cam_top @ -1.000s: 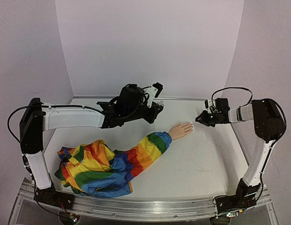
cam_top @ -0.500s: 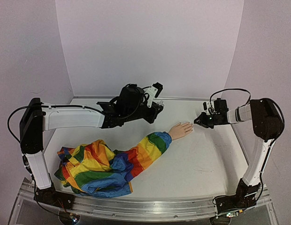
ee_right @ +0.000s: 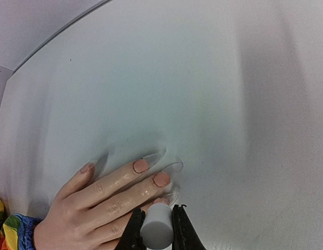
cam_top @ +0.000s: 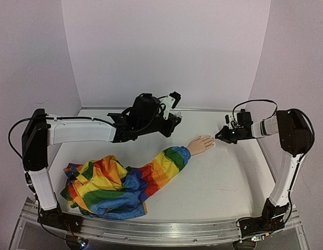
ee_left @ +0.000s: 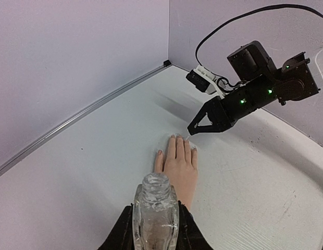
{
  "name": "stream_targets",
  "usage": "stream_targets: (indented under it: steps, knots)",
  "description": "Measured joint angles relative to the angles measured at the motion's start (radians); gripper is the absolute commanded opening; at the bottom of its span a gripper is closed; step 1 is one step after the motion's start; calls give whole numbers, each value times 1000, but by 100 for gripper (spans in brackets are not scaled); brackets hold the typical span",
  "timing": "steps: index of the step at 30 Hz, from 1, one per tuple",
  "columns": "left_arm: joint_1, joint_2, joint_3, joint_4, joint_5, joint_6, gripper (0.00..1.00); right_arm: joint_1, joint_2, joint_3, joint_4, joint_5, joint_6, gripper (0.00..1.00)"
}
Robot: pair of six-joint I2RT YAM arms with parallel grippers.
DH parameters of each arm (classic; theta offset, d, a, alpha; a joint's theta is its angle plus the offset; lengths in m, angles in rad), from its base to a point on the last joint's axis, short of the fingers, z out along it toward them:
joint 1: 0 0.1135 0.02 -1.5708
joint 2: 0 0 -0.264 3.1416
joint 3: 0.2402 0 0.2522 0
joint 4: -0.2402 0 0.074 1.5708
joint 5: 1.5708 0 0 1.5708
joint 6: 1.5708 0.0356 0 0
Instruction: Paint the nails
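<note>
The right gripper had crept a little closer to the mannequin hand than it was a second before. Its tip now sat right at the ends of the pale fingers. The left arm had not moved at all.

The mannequin hand lay flat on the white table, palm down, with its fingers pointing at the right gripper. It poked out of a rainbow sleeve that lay bunched up near the left arm's base.

The right wrist camera showed the nails up close. They looked pinky orange, with long clear tips. The right gripper's two black fingers were squeezed tight on a small grey round piece. That piece sat just over the hand, close beside one nail. I could not tell if it touched the nail.

The left gripper hung above the table, behind the hand and apart from it. It was closed around a clear bottle, one finger on each side. The bottle's top pointed toward the mannequin hand.
</note>
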Motion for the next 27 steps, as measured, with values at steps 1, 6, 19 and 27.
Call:
stream_targets:
  steps: [1,6,19,27]
  knots:
    - [0,0,0,0,0,0,0,0,3,0,0,0,0,0]
    - [0,0,0,0,0,0,0,0,11,0,0,5,0,0]
    - [0,0,0,0,0,0,0,0,11,0,0,26,0,0]
    - [0,0,0,0,0,0,0,0,12,1,0,38,0,0]
